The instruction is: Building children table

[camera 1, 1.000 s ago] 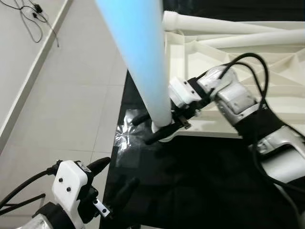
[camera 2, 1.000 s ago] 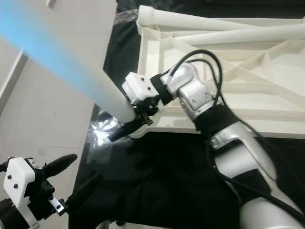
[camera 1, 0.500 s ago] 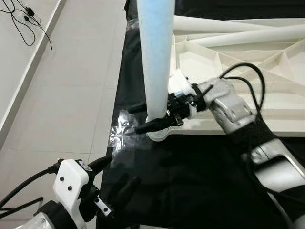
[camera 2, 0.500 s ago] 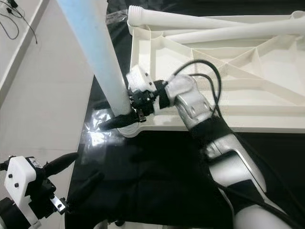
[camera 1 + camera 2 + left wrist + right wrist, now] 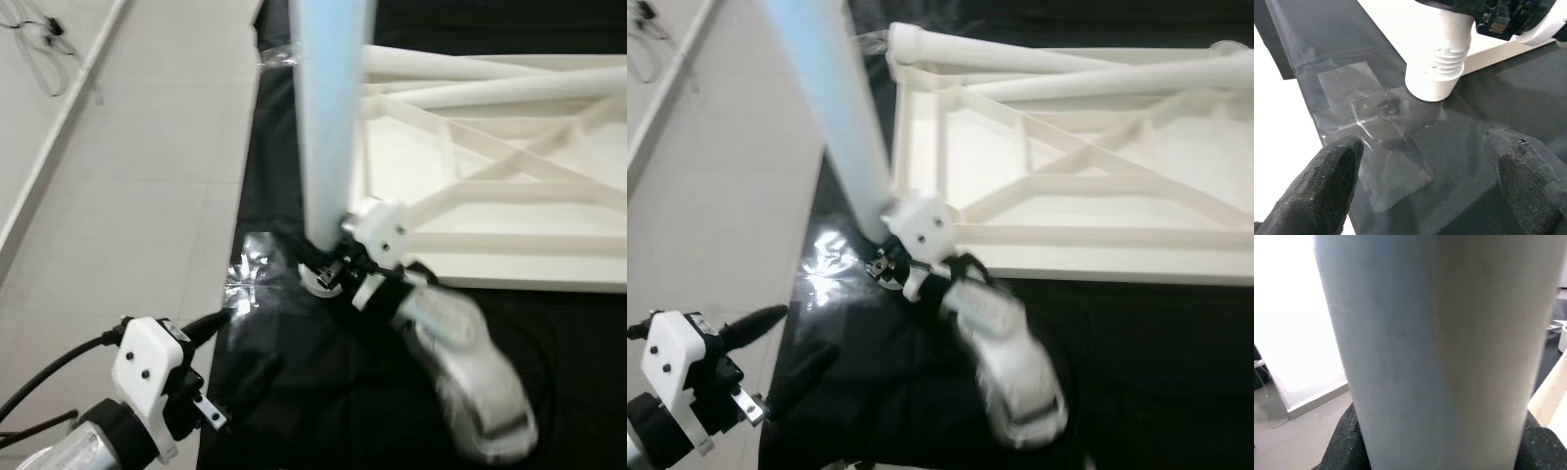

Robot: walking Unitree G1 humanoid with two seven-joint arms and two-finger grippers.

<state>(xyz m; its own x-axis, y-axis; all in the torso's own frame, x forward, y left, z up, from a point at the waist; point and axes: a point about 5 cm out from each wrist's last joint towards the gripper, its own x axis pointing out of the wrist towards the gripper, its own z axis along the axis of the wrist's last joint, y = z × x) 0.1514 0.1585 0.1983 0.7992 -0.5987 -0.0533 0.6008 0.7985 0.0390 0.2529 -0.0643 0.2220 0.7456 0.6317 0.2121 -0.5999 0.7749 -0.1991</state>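
Two black fingers of the right hand (image 5: 331, 266) are closing around the base of a pale table leg (image 5: 328, 108), one on each side of the tube, as the right wrist view shows with the leg (image 5: 1435, 347) pressed between the dark pads. The leg is standing nearly upright from the hand and rising out of the top of the head views, tinted bluish along its length. Its threaded lower end (image 5: 1442, 66) is resting on a black cloth beside the corner of the upturned white tabletop (image 5: 1097, 147), directly under the fingers, so the hand is gripping the leg just above that end. The right arm is reaching in from below, its silver forearm blurred.

Beyond the leg, the tabletop is lying underside up on the black cloth (image 5: 392, 392) spread over a table, its ribs crossing diagonally inside the frame. Two more loose legs (image 5: 1038, 64) are resting along the far rim of the tabletop, lying flat and touching each other near their ends.

Nearer the robot, the left hand (image 5: 230, 348) is hovering low over the edge of the black cloth, its fingers (image 5: 1332, 181) spread wide and gripping nothing. It is pointing toward the leg but sits well apart from it. Between this hand and the leg, a crumpled sheet of clear plastic (image 5: 1381, 132) is lying on the cloth, its near edge touching the leg's base. Pale floor tiles (image 5: 127, 196) are stretching away to the left of the cloth.
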